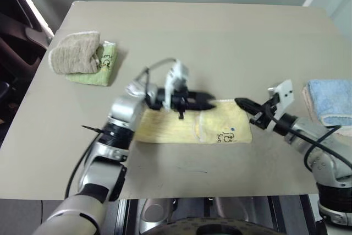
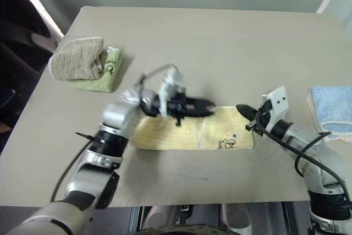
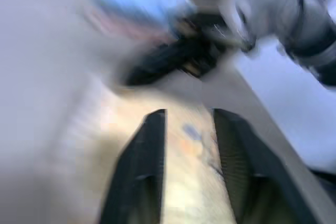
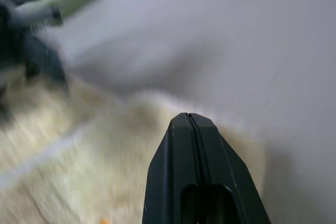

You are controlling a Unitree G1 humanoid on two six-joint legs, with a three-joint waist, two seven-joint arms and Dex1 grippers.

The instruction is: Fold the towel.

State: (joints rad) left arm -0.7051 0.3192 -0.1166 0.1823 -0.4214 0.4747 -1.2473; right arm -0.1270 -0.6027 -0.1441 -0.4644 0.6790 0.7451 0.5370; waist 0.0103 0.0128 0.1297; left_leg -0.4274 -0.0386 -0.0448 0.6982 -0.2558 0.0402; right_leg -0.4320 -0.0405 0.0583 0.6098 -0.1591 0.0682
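Note:
The towel lies as a pale yellow folded strip near the table's front edge, with dark lettering and a blue dot at its right end. My left gripper hovers over the strip's far edge, pointing right. Its fingers stand apart with nothing between them, and the towel shows through the gap. My right gripper is shut and empty, its tip just off the towel's far right corner. In the right wrist view the closed fingertips hang above the towel.
A beige-brown towel sits on a light green one at the table's left. A light blue folded towel lies at the right edge. The tan table stretches bare behind the strip.

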